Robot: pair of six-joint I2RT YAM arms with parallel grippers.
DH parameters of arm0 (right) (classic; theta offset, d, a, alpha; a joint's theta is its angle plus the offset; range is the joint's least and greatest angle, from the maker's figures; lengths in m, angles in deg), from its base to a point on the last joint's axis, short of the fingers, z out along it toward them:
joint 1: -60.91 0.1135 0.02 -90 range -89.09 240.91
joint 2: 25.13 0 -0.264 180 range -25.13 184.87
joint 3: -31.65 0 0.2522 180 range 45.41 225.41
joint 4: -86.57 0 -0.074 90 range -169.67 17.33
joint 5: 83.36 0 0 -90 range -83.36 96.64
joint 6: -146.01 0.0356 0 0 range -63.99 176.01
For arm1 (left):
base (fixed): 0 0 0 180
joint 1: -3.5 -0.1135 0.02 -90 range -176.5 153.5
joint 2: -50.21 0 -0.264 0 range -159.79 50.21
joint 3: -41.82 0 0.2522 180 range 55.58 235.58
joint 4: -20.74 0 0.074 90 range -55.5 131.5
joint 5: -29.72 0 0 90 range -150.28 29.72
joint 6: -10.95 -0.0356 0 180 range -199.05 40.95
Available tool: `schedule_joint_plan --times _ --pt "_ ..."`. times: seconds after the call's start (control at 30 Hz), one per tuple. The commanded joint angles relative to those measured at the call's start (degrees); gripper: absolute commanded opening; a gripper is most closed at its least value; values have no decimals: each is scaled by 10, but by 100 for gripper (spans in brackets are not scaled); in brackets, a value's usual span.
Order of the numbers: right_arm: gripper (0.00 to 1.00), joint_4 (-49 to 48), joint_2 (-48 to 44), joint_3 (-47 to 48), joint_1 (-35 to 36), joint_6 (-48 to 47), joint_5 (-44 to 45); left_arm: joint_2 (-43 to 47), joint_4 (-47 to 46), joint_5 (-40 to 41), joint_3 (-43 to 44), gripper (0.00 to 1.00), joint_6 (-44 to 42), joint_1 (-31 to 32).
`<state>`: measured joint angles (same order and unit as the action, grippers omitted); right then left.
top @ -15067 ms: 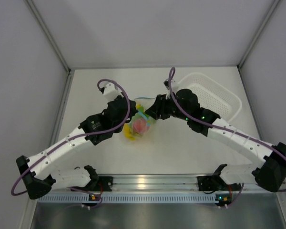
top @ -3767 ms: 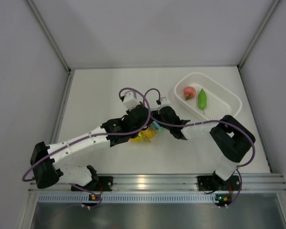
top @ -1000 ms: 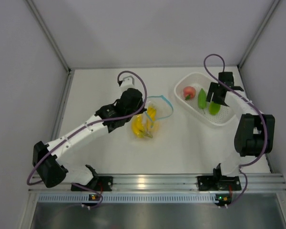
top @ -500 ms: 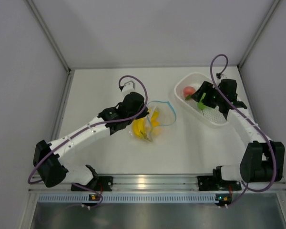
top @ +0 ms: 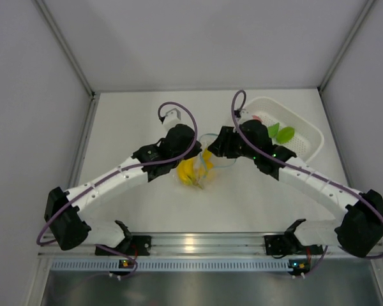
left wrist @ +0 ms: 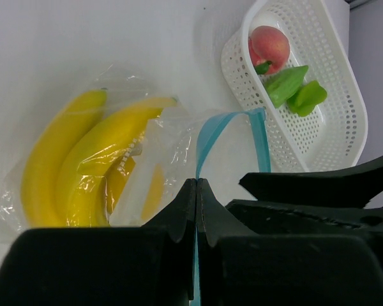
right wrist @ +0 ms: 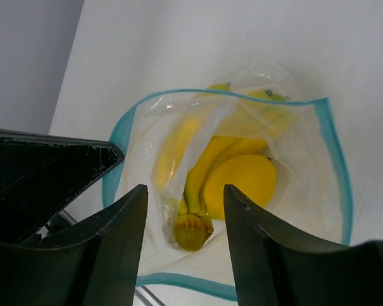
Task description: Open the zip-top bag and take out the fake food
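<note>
The clear zip-top bag (top: pixel 204 162) lies mid-table with its blue-edged mouth (right wrist: pixel 335 172) held open. My left gripper (left wrist: pixel 197 185) is shut on the blue zip strip (left wrist: pixel 207 140) at the bag's mouth. My right gripper (right wrist: pixel 185 197) is open at the mouth, above the yellow banana bunch (right wrist: pixel 198 191), with nothing between its fingers. A yellow-orange round fruit (right wrist: pixel 242 182) lies beside the bananas inside the bag. The bananas also show in the left wrist view (left wrist: pixel 83 166). A pink peach (left wrist: pixel 269 44) and green pieces (left wrist: pixel 293 89) lie in the white basket (left wrist: pixel 345 108).
The white perforated basket (top: pixel 306 131) stands at the back right, close behind the right arm. Grey enclosure walls ring the white table. The arm bases and a metal rail (top: pixel 204 245) run along the near edge.
My right gripper has left the basket, leaving the green piece there, and swung left to the bag's open mouth. My left gripper has kept its hold on the zip strip.
</note>
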<state>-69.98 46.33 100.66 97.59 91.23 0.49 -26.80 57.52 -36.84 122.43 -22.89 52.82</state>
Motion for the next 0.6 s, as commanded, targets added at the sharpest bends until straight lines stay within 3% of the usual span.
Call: schedule_joint_plan --times 0.0,0.23,0.57 --pt "51 2 28 23 43 10 80 15 -34 23 -5 0 26 7" --pt "55 -32 78 -7 81 60 143 34 -47 44 -33 0 57 14" --pt "66 -59 167 -9 114 82 145 47 -56 56 -58 0 65 16"
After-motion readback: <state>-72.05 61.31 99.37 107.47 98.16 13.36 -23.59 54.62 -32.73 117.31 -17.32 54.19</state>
